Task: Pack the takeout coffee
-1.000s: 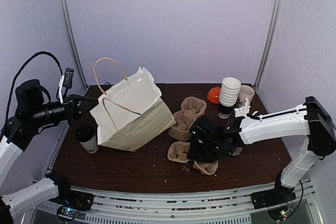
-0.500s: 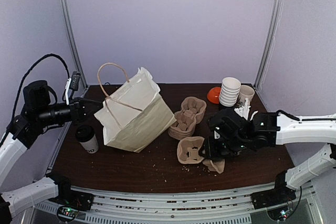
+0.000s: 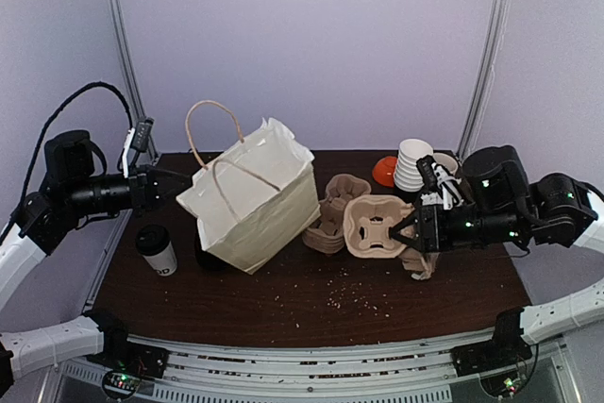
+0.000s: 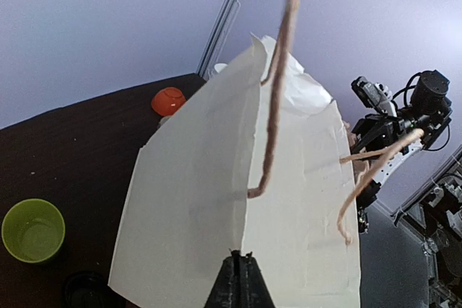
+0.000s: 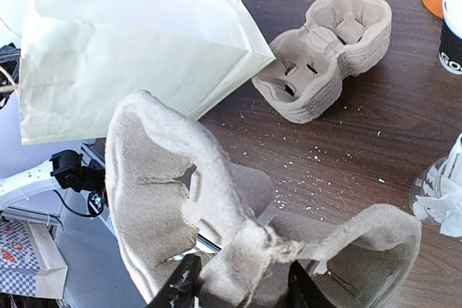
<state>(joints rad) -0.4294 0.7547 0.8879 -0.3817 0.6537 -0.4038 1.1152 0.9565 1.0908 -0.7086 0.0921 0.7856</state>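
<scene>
Nearest, lower left of the top view: takeout coffee (image 3: 158, 250). White cup, black lid, upright on the surface (image 3: 236, 313), long axis vertical. It stands just beside the left flank of the paper bag (image 3: 255, 207).

Next, left pincer (image 3: 173, 186): straight above the coffee in frame, closed flat on the bag's edge. Its fingers (image 4: 232, 288) are pressed together in the wrist view. The bag is tilted. The left arm is judged the nearer to the coffee by far.

Right of centre, right pincer (image 3: 412, 227): clamped on the rim of a pulp cup carrier (image 3: 376, 224), which is held off the surface. It is well apart from the coffee, with the bag between.

Behind: stack of carriers (image 3: 335, 207). Farther back: stack of lidless cups (image 3: 412, 165) and an orange object (image 3: 384, 171).

Unclear: a dark shape under the bag's low corner cannot be identified. Neither wrist view shows the coffee with certainty.
</scene>
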